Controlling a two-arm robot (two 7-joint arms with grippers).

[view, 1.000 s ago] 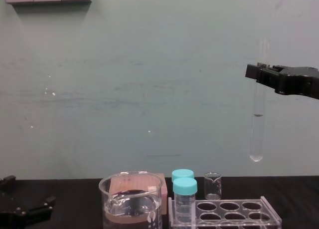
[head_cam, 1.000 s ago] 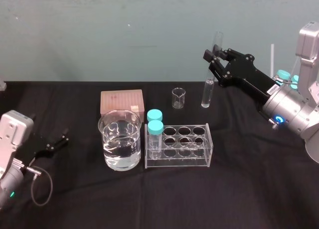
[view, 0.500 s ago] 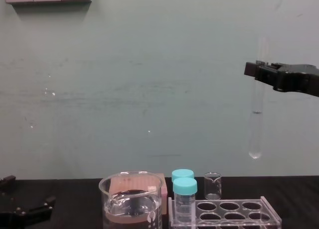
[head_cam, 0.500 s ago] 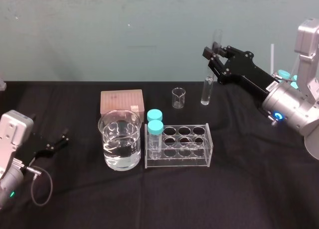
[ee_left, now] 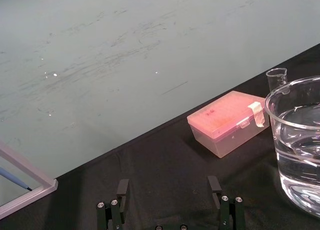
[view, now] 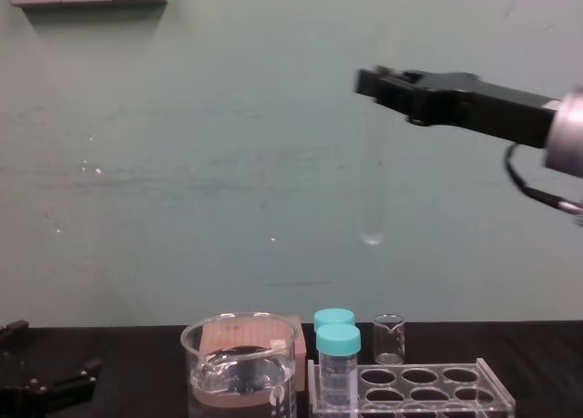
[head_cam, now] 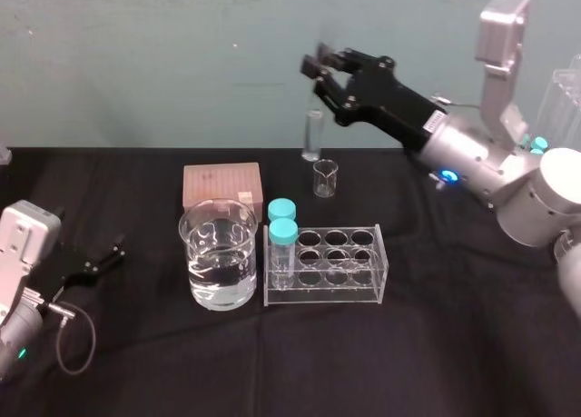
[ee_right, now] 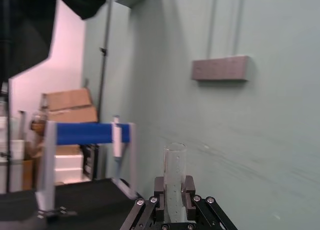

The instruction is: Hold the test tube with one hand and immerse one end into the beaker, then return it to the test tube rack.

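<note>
My right gripper (head_cam: 320,68) is shut on the test tube (head_cam: 313,135), a long clear tube that hangs upright in the air behind the tiny beaker. From the chest view the test tube (view: 372,195) hangs high, its rounded end well above the table, under the right gripper (view: 381,83). The right wrist view shows the test tube (ee_right: 174,182) pinched between both fingers (ee_right: 159,188). The wide beaker (head_cam: 218,224), partly filled with water, stands left of the clear test tube rack (head_cam: 322,295). Far left, my left gripper (head_cam: 102,259) lies parked and open; it also shows as the left gripper (ee_left: 168,190).
A pink lidded box (head_cam: 221,186) sits behind the beaker. A tiny beaker (head_cam: 325,177) stands behind the rack. Two teal-capped vials (head_cam: 282,237) fill the rack's left holes. Clear labware (head_cam: 563,94) stands at the far right.
My right arm has swung left and risen with the test tube, from the right of the rack to a spot above and behind the tiny beaker. The left arm has stayed still.
</note>
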